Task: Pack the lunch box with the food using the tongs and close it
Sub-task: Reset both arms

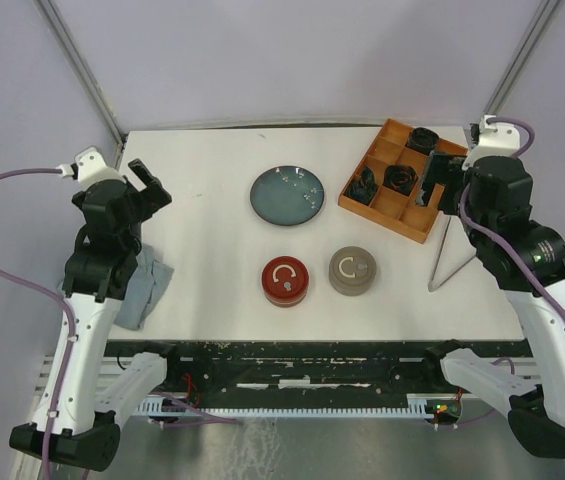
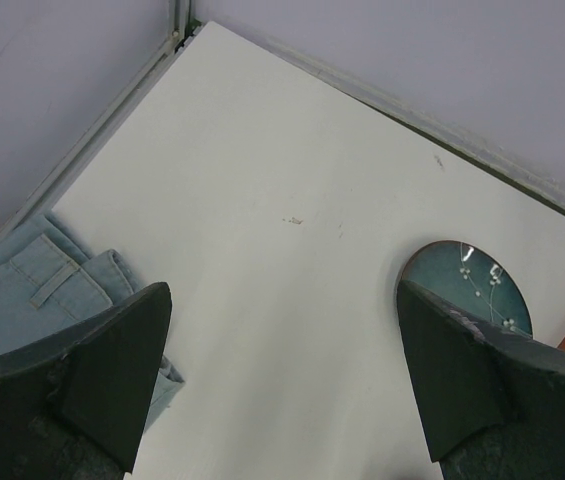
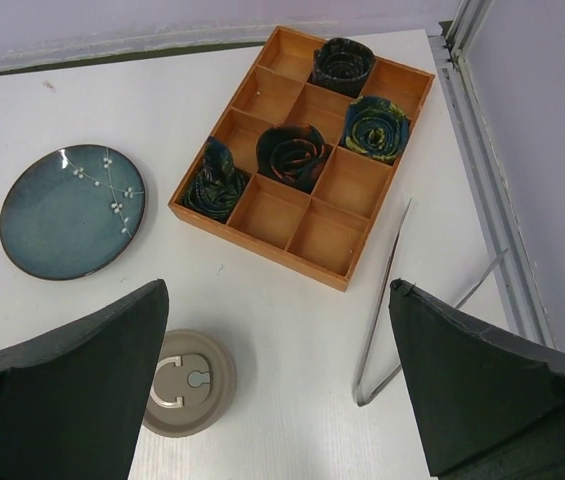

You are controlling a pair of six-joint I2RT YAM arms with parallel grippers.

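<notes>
Taking 12 o'clock as straight away from the arm bases, the nearest thing on the white table (image 1: 212, 290) is a crumpled denim cloth (image 1: 147, 285) at the 8 o'clock corner. Above it the left gripper (image 1: 149, 183) hangs with its jaws spread wide and nothing between them. Near the middle of the front edge sit two round lidded pots: a red one (image 1: 285, 281), and a taupe one (image 1: 353, 270) just beside it toward 3 o'clock.

The tongs (image 3: 382, 300) lie flat toward 4 o'clock, untouched. Their joined tip points back to 6 o'clock. One arm runs to about 12 o'clock and ends just beside the right edge of the wooden compartment box (image 3: 262, 228). The other splays toward 1 o'clock, so the long axis runs near to far. The right gripper (image 1: 430, 185) hovers over that same edge of the box, jaws as wide as they go and holding nothing.

Farther back, a blue plate (image 1: 287, 195) rests at centre. The box at 2 o'clock holds four dark coiled rosettes (image 3: 292, 155).
</notes>
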